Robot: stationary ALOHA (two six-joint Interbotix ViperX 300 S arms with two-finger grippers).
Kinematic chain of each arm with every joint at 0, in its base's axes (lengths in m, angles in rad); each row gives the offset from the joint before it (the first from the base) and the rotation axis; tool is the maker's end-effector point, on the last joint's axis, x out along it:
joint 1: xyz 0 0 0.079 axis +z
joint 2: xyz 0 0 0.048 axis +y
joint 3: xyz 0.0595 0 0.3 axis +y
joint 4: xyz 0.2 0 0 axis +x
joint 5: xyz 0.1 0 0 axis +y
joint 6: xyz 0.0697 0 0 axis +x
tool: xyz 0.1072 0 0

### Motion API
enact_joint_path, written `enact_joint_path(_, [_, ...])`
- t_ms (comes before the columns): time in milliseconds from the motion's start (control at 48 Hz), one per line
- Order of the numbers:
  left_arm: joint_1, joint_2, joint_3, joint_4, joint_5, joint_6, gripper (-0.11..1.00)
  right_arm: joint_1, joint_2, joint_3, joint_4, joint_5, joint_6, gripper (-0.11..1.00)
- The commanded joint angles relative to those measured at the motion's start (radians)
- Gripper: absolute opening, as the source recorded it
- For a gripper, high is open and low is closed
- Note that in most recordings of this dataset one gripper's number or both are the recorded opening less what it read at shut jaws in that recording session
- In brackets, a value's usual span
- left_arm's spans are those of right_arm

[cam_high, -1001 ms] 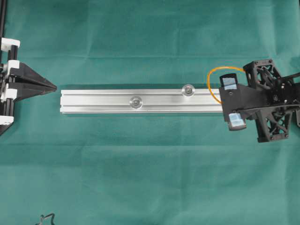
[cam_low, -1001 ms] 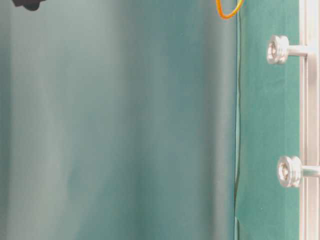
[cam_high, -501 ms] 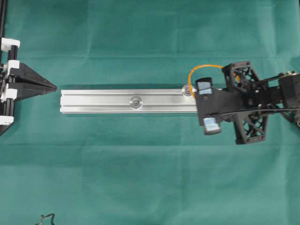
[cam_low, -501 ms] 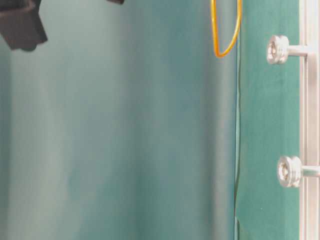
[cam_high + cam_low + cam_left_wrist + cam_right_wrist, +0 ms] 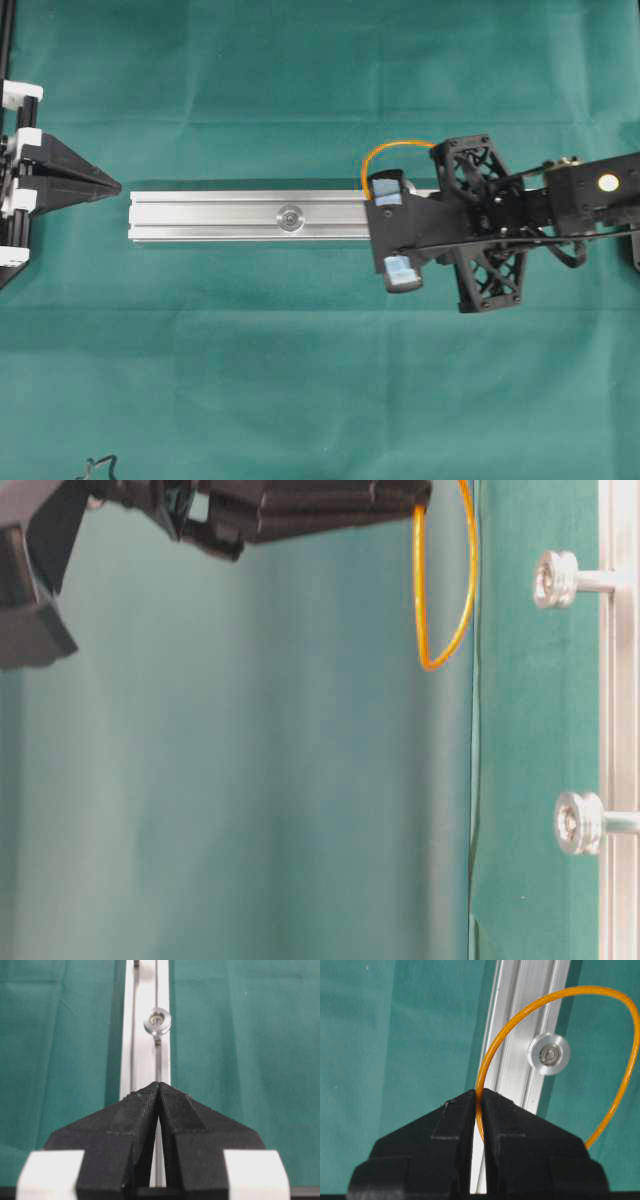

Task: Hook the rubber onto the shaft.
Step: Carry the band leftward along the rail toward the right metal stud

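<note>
The rubber (image 5: 590,989), a thin orange loop, hangs from my right gripper (image 5: 480,1092), which is shut on it. The aluminium rail (image 5: 220,215) lies across the green cloth with two upright shafts. In the right wrist view the nearer shaft (image 5: 548,1054) shows inside the loop's outline. From table level the rubber (image 5: 440,660) hangs level with that shaft (image 5: 555,578) but clear above its head, apart from it. In the overhead view my right gripper (image 5: 374,228) covers this shaft, and the other shaft (image 5: 291,216) stands bare. My left gripper (image 5: 117,187) is shut and empty beyond the rail's left end.
Green cloth (image 5: 300,380) covers the whole table. A small black cable end (image 5: 97,467) lies at the bottom left corner. The left arm's frame (image 5: 15,170) stands at the left edge.
My right gripper has moved left along the rail with the rubber, from farther right to over the right-hand shaft. The left gripper has not moved.
</note>
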Motion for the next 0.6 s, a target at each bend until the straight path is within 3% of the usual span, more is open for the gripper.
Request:
enact_joint_path(0, [-0.002,0.006,-0.032,0.002,-0.005,0.002,0.00,-0.005,0.000,-0.040,-0.003,-0.006,-0.002,0.07])
enact_joint_path(584, [0.000,0.006,-0.032,0.002,-0.005,0.000,0.00,-0.005,0.011,-0.051,-0.002,-0.005,-0.002,0.07])
